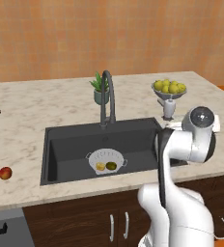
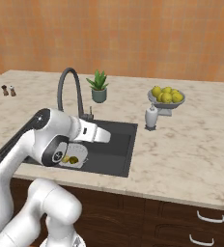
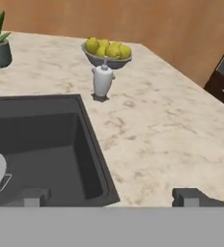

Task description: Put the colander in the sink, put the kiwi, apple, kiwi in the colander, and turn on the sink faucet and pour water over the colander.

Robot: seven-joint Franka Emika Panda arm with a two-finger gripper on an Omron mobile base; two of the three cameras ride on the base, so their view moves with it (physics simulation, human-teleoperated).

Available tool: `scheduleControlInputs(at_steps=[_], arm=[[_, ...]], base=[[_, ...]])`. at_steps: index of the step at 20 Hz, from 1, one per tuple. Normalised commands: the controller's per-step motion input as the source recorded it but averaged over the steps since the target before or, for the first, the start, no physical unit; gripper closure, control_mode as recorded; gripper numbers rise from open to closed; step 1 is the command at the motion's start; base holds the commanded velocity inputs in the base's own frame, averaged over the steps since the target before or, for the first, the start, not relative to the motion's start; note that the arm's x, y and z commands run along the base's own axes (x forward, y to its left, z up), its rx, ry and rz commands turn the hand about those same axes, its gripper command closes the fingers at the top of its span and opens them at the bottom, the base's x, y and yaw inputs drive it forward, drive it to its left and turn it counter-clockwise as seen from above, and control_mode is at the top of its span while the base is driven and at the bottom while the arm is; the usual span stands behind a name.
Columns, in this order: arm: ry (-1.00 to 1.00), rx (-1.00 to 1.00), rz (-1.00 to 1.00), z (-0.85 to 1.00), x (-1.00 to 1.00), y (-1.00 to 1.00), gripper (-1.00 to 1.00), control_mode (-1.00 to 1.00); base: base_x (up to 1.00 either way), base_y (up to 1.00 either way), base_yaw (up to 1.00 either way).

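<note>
Apple [image 1: 5, 172] sat left of the sink [image 1: 61, 144]; my gripper [image 3: 111, 197] was spread wide, empty, needing a long swing over.

Marble-look counter [image 1: 32, 120] against an orange wall [image 1: 109, 34]; small potted plant [image 1: 101, 89] near the back edge; grey bowl of yellow fruit [image 1: 169, 89] to the right, white soap dispenser just in front of it; two small shakers [image 2: 8, 90] far left; dark cabinets [image 2: 172, 217] below.

Two kiwis [image 1: 106, 166] in the colander [image 1: 105, 159] inside the sink [image 1: 70, 144]; apple [image 1: 5, 172] on counter [image 1: 22, 125].
</note>
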Motion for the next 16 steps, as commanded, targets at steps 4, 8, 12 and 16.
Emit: scheduleControlInputs(at_steps=[4,8,12,16], arm=[[0.34,0.01,0.00,0.07,-0.77,0.72,-1.00,-1.00],[0.27,0.07,0.00,0.06,-0.62,0.94,-1.00,-1.00],[0.23,0.03,0.00,0.08,-0.77,0.99,-1.00,-1.00],[0.18,0.00,0.00,0.13,-0.48,1.00,-1.00,-1.00]], base=[[0.00,0.00,0.00],[0.00,0.00,0.00],[0.00,0.00,0.00],[0.00,0.00,0.00]])
